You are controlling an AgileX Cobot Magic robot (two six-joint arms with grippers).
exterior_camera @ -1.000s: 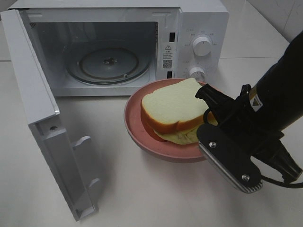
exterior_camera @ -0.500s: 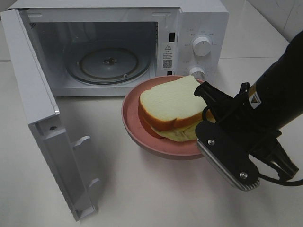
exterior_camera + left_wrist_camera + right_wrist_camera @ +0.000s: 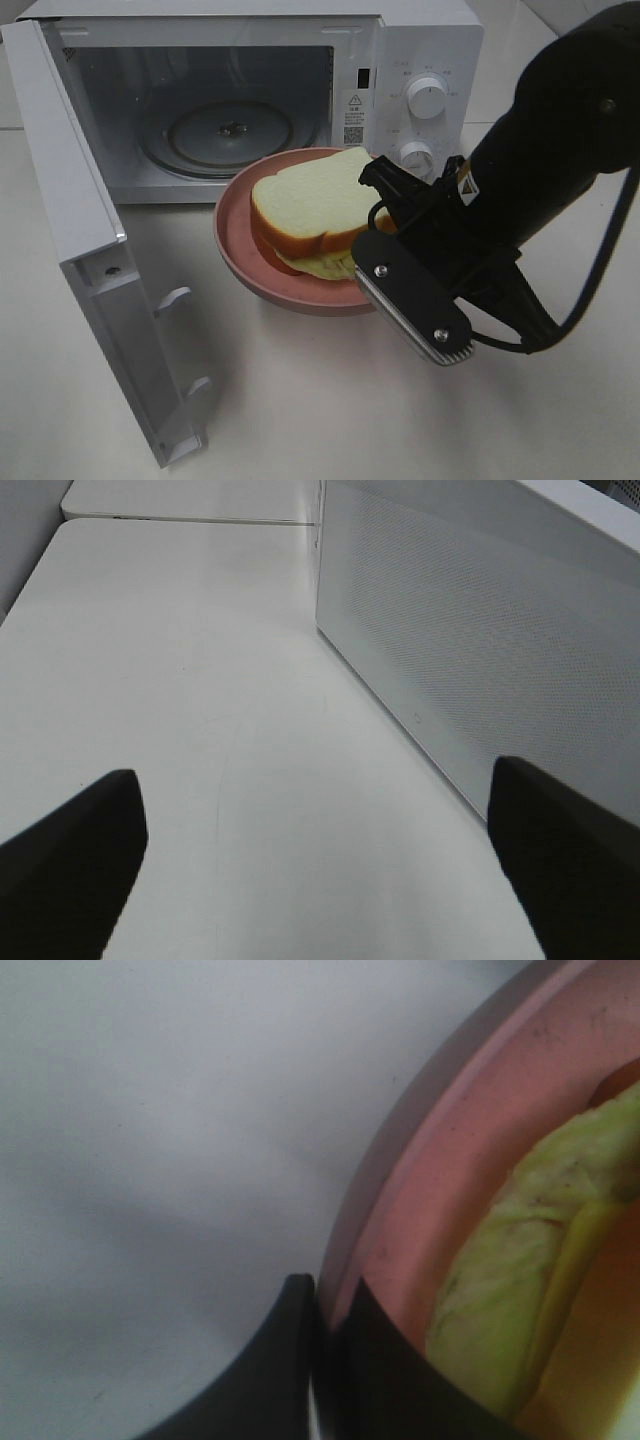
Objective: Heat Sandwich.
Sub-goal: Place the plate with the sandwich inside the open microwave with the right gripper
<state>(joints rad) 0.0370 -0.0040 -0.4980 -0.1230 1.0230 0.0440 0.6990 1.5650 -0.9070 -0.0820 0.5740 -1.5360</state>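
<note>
exterior high shows right gripper clamped on plate rim, sandwich aboard; next, push it level into microwave at eleven o'clock. left gripper stands apart.

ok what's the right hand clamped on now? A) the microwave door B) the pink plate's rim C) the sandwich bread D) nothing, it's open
B: in the right wrist view the right hand is closed thin on the rim of the pink plate, with the sandwich lying untouched inside the plate.
</note>
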